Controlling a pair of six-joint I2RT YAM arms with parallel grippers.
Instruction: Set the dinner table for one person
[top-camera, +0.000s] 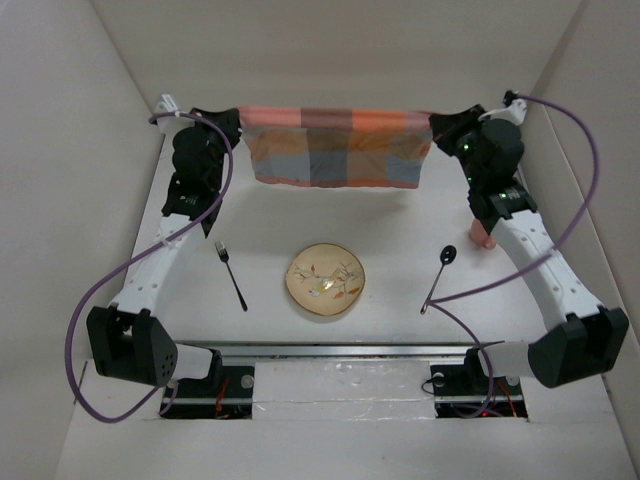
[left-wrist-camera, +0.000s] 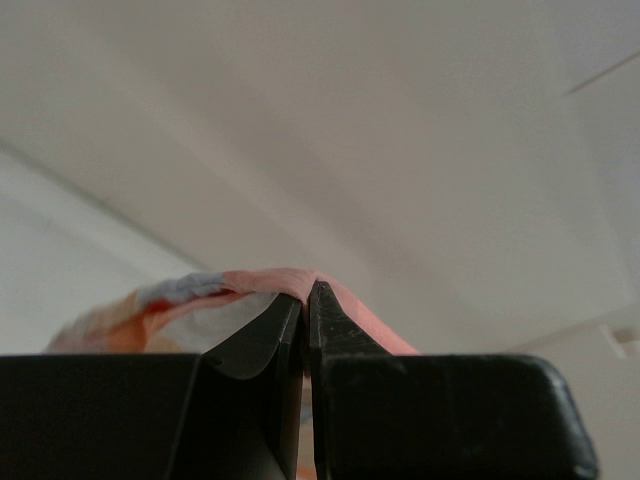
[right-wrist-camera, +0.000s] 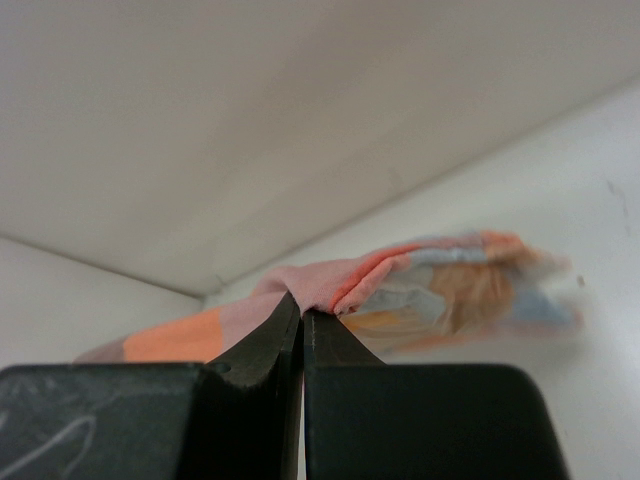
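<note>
An orange, blue and grey checkered cloth (top-camera: 335, 146) hangs stretched between my two grippers above the far part of the white dinner table (top-camera: 400, 215). My left gripper (top-camera: 236, 122) is shut on the cloth's left top corner (left-wrist-camera: 290, 282). My right gripper (top-camera: 436, 128) is shut on its right top corner (right-wrist-camera: 320, 285). The cloth's lower edge hangs free. A round cream plate with a leaf pattern (top-camera: 324, 280) lies at the table's middle. A black fork (top-camera: 231, 274) lies left of the plate and a black spoon (top-camera: 438, 277) lies right of it.
A pink cup (top-camera: 483, 238) stands at the right, partly hidden behind my right arm. White walls enclose the table on the left, back and right. A metal rail (top-camera: 340, 348) runs along the near edge between the arm bases.
</note>
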